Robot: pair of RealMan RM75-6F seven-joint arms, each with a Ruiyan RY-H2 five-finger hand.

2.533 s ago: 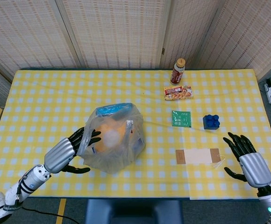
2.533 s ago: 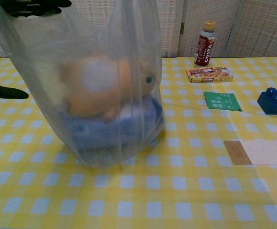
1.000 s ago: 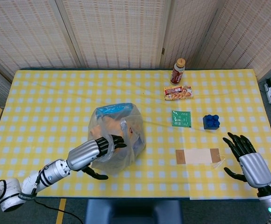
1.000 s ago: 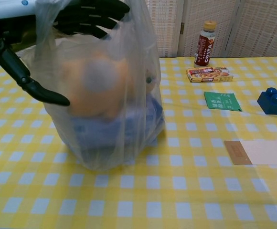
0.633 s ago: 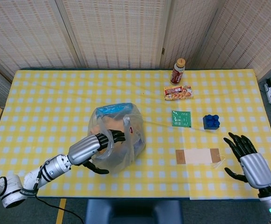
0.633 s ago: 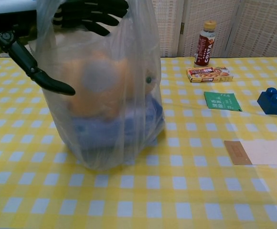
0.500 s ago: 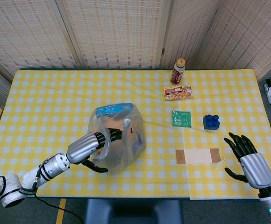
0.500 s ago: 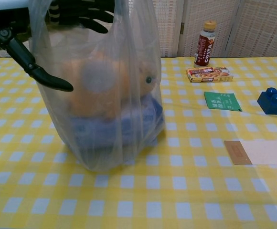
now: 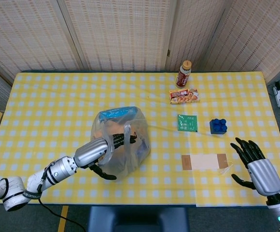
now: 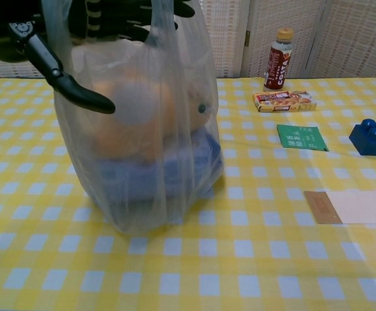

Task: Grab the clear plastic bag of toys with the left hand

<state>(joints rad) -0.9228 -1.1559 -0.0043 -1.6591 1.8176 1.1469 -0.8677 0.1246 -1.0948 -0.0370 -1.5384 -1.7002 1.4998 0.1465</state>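
Reaching into the top of the clear plastic bag of toys (image 9: 122,142), the left hand (image 9: 97,150) has its dark fingers (image 10: 136,14) pushed in among the loose plastic, with the thumb sticking out below on the near side. It looks like the hand is starting to close on the bag's top, but I cannot tell if it really has hold of it yet. The bag sits on the yellow checked table (image 9: 48,106), right under and around those fingers, with an orange soft toy (image 10: 136,110) and something blue inside. The top is the floppy part, so it is the easy place to grab. Far off to the other side, the right hand (image 9: 256,166) waits near the table edge with its fingers spread and nothing in it. Just beside that hand lies a flat paper envelope (image 9: 205,161), and beyond it a blue block (image 9: 218,125).
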